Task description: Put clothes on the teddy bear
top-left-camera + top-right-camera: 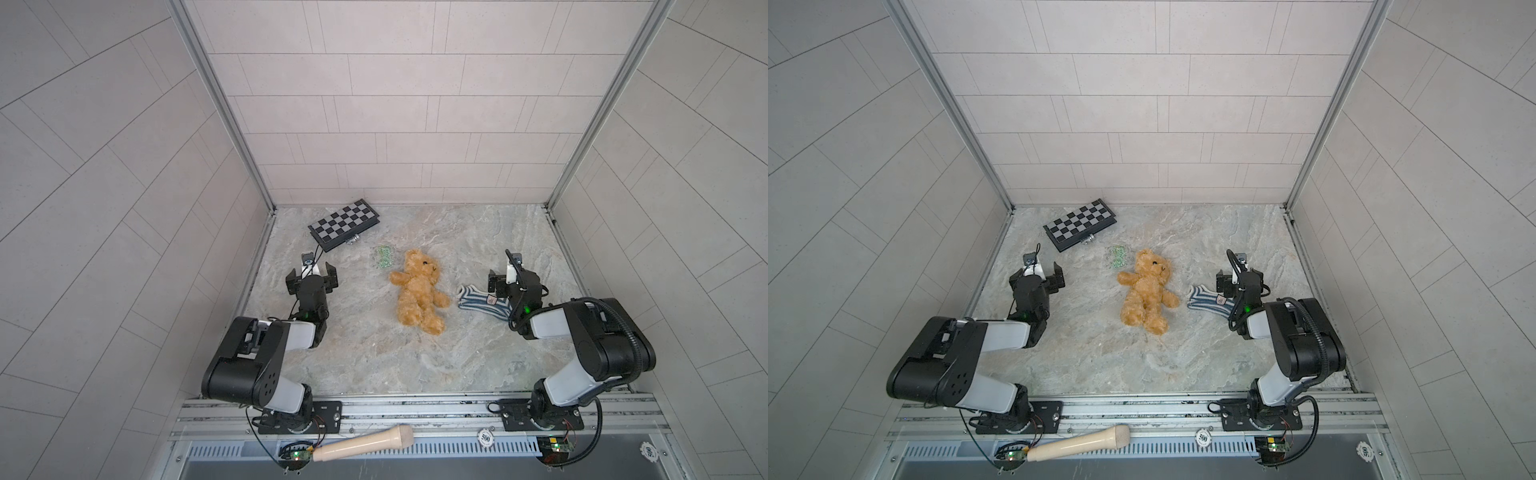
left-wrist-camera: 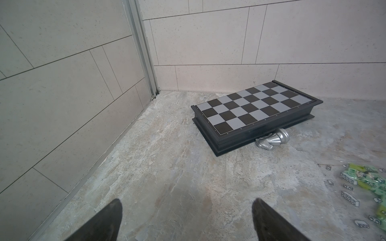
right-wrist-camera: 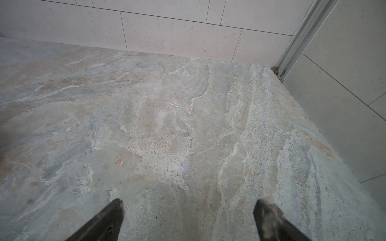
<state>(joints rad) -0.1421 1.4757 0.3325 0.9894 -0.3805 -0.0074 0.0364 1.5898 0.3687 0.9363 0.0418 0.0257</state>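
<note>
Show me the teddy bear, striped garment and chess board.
teddy bear (image 1: 417, 297), a top view, on its belly.
striped garment (image 1: 473, 303), a top view, on its striped cloth.
chess board (image 2: 254, 108), left wrist view, on its checkered top.

On my screen, a folded chessboard (image 1: 344, 223) sits at the stone tabletop's (image 1: 415, 361) back left, a silver knight (image 2: 273, 141) lying against its edge and a bag of green bricks (image 1: 383, 257) nearby.

Worktop (image 1: 374, 357): mottled grey-beige stone-look slab, walled on three sides.
Far-left corner: folded chessboard case (image 1: 344, 224), lying flat; silver chess knight (image 2: 273, 141) on its side against the case's edge.
Middle: teddy bear (image 1: 419, 291), on its back, head toward the far edge.
Between case and bear: clear bag of green bricks (image 1: 382, 257).
Toward the right edge: striped garment (image 1: 478, 300), crumpled, just beside the bear's arm.
</note>
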